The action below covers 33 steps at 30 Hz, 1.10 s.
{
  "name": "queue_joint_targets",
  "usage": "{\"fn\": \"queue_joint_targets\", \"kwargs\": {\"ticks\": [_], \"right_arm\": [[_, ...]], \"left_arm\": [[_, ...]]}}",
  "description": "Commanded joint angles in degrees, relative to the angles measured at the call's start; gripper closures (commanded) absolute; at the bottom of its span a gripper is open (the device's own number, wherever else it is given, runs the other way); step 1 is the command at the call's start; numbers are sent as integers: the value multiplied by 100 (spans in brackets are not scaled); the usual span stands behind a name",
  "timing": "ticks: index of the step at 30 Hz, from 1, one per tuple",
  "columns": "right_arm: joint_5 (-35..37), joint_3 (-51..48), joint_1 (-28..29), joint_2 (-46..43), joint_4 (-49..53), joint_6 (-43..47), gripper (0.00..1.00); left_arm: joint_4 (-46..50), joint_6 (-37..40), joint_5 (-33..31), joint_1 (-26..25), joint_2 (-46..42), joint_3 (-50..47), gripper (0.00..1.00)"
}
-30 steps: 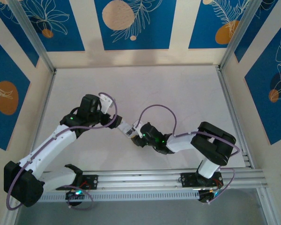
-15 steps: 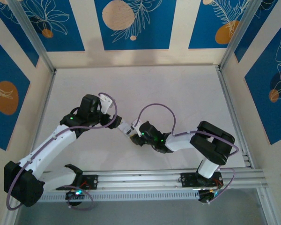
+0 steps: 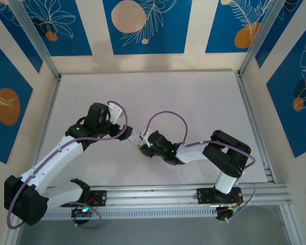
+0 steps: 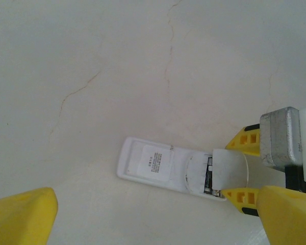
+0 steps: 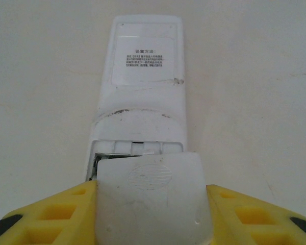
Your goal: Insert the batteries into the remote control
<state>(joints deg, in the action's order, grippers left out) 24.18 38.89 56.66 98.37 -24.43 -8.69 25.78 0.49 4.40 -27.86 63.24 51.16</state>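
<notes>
Pinching the battery cover in my right jaws, left jaws spread wide. It's not yet seated on the remote control.

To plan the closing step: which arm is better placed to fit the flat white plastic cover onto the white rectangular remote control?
Right. The right claw grips the flat white plastic cover at the open compartment of the remote control; the left claw stands open, holding nothing.

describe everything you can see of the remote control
The remote control is a white plastic handset lying flat, back up, on the pale table. A printed label sits on its back. Its battery compartment is partly uncovered; the right gripper pinches the cover at that end.
</notes>
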Motion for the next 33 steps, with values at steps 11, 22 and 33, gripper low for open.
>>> {"fn": "queue_joint_targets", "kwargs": {"ticks": [11,22,33], "right_arm": [[262,359,95,269,165,-161,56],[344,530,141,71,639,-441,55],[366,703,161,58,908,-671,55]], "left_arm": [[68,-22,-10,61,-8,175,0],[72,-14,-1,62,-14,170,0],[68,-5,8,64,-32,175,0]]}}
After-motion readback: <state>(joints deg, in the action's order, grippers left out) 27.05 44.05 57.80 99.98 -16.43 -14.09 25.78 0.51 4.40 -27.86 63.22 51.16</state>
